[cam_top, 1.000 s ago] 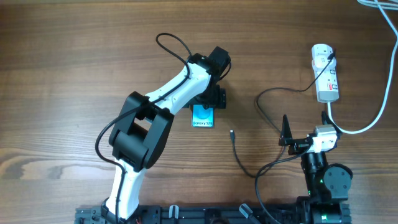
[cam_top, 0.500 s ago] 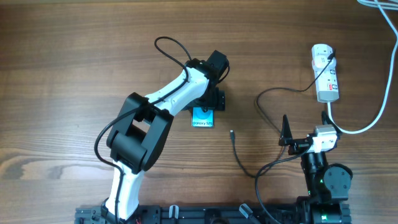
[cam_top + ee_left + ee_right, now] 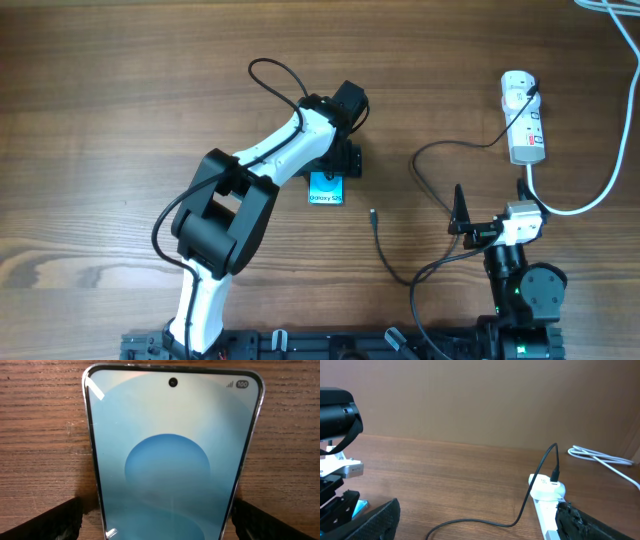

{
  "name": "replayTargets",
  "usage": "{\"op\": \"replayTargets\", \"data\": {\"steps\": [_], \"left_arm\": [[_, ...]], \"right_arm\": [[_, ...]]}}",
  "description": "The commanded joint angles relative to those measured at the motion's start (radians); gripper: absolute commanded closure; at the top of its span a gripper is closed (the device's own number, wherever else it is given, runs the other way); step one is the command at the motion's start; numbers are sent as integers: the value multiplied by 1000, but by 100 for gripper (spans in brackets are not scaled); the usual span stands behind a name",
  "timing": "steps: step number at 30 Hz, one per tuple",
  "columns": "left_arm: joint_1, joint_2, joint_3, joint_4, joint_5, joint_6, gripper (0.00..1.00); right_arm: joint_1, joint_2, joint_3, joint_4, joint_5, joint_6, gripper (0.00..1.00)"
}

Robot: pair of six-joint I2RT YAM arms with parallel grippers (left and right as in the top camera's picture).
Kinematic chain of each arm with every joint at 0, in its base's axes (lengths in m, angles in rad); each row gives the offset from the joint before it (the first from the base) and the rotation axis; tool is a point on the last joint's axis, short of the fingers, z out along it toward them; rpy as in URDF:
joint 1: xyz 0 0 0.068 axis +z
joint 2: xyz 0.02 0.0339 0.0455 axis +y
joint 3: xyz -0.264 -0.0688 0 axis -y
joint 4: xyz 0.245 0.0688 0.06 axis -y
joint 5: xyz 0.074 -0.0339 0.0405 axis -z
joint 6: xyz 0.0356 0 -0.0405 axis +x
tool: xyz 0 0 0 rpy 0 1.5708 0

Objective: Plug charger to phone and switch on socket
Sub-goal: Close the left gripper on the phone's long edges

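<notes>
Two arms share the wooden counter [image 3: 120,120]. The left arm [image 3: 270,160] reaches out toward the middle, and its end effector [image 3: 159,522] hovers over the phone [image 3: 326,187]. The phone lies flat and face up near the counter's centre, with its cyan screen lit and "Galaxy" lettering along its near edge. In the left wrist view the screen fills most of the frame. The dark fingers [image 3: 50,522] are spread wide, one on each side of the handset, with bare wood between each finger and the phone's edge, so they grip nothing. Just right of the phone but apart from it lies the charger [image 3: 376,232], its connector tip [image 3: 372,212] free on the wood. From there the thin black cable curves toward the robot's base and then off to the right. Further right, the right end effector [image 3: 480,525] is raised above the counter near the robot's base. Its fingers are also spread, and it holds nothing. Beyond it, near the far right edge, lies the socket [image 3: 523,118], a white strip with red markings. A black lead is plugged into its far end, and a thick white cord [image 3: 590,205] loops away from it. I cannot tell whether its switch is on.
</notes>
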Motion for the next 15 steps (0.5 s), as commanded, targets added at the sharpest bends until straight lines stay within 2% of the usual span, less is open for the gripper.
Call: {"op": "replayTargets", "data": {"steps": [1,9,15], "left_arm": [[5,41,-36,23,17,-2,10],[5,41,-36,23,17,-2,27],[5,39,-36,14,18,-3,29]], "right_arm": [[5,-7,-2,3,17,-5,0],[5,-7,-2,3,17,-5,0],[5,-7,-2,3,16,-5,0]]}}
